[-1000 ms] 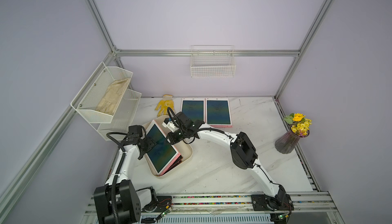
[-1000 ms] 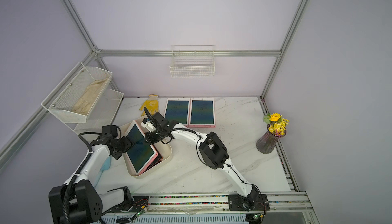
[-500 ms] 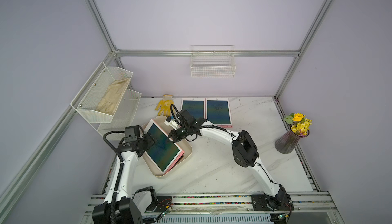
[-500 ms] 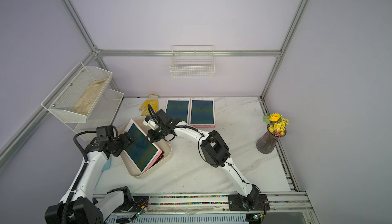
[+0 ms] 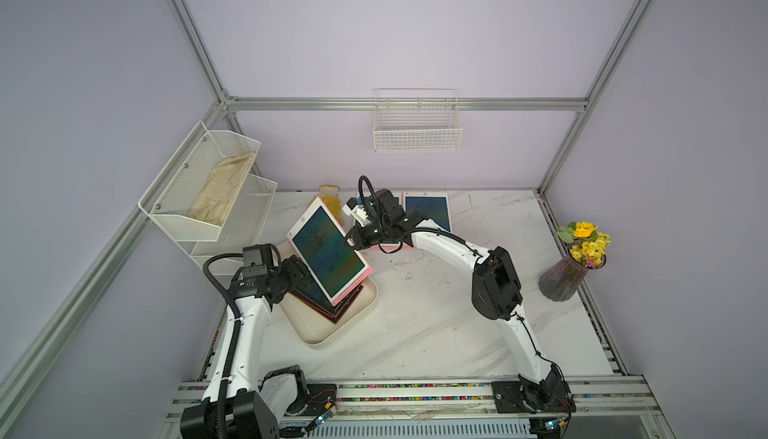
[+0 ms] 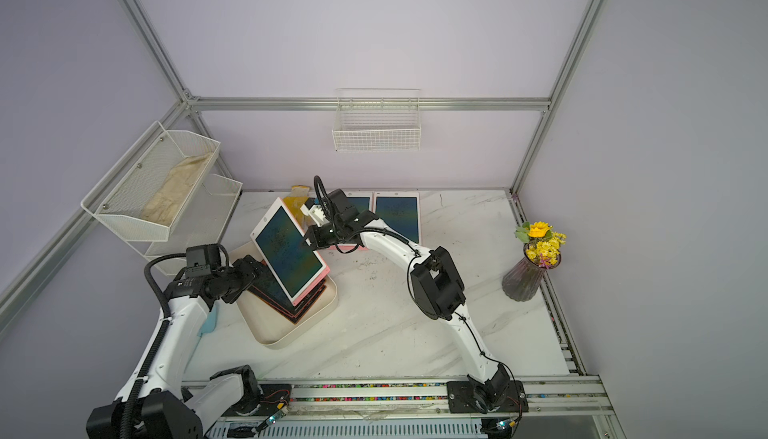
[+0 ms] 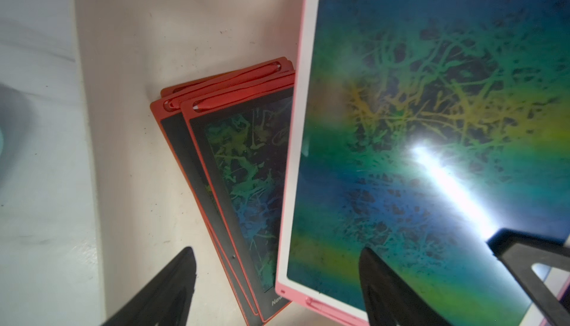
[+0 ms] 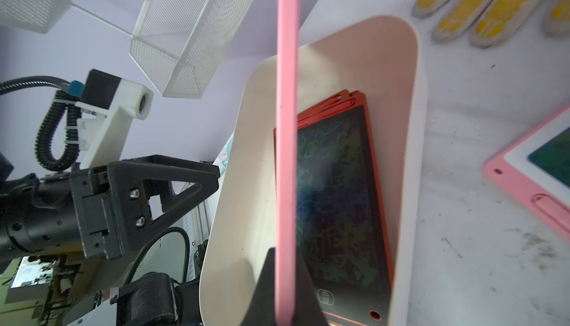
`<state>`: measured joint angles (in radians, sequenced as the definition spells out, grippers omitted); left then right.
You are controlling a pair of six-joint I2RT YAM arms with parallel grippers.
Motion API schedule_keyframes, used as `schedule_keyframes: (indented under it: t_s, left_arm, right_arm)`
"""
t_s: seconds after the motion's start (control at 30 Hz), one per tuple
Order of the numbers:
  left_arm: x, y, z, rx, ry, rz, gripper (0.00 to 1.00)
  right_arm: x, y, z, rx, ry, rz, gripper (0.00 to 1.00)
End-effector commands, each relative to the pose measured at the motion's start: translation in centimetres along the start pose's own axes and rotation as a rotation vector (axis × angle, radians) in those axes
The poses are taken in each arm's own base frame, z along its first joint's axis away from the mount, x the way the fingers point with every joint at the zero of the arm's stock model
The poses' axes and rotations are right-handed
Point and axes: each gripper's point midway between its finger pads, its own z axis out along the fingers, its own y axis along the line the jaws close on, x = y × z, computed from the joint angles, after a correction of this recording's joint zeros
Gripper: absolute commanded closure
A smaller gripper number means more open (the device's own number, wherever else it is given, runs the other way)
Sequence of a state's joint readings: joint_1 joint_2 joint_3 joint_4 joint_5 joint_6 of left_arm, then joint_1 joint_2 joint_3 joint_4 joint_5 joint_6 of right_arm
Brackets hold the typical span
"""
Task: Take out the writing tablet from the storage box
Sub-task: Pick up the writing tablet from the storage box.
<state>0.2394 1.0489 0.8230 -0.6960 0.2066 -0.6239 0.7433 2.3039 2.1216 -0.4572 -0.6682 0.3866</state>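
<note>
A pink-framed writing tablet (image 5: 328,256) (image 6: 289,252) hangs tilted over the cream storage box (image 5: 332,339) (image 6: 282,339), its far end raised. My right gripper (image 5: 348,243) (image 6: 308,238) (image 8: 287,278) is shut on the tablet's long right edge, which shows as a pink strip (image 8: 287,124) in the right wrist view. My left gripper (image 5: 301,273) (image 6: 257,268) (image 7: 277,256) stands open at the box's left side, with the tablet's (image 7: 431,124) lower corner lying beyond its spread fingers. A fanned stack of red tablets (image 5: 332,312) (image 7: 246,161) (image 8: 339,201) lies in the box (image 7: 138,46) (image 8: 243,185).
Two more pink tablets (image 5: 428,212) lie flat at the back of the table, one partly behind my right arm. A yellow glove (image 5: 328,196) lies behind the box. The mesh shelf (image 5: 208,196) stands at the left, a wire basket (image 5: 417,129) on the back wall, a flower vase (image 5: 569,275) at the right.
My right gripper has lifted the pink tablet higher and toward the back, but its lower corner is still down at the red stack. My left gripper stays open by the box.
</note>
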Motion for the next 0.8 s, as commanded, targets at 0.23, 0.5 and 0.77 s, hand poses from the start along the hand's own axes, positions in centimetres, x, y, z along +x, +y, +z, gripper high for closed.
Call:
schedule_keyframes:
  t_s: [0.23,0.5,0.77]
  left_arm:
    - [-2.7,-4.9,-1.8,0.134,-0.061,0.078,0.18]
    - [-2.0,-7.5,-0.8,0.101,-0.063,0.153,0.15]
    - [-1.4,-11.9,0.2,0.132,-0.038,0.247,0.15]
  right_arm:
    - [-5.2,2.2,-6.6,-0.015,-0.157,-0.097,1.0]
    - [-6.2,-0.8,-12.9,0.064,-0.248,-0.065,1.0]
    - [-5.8,-3.4,-18.5,0.13,-0.302,-0.026,1.0]
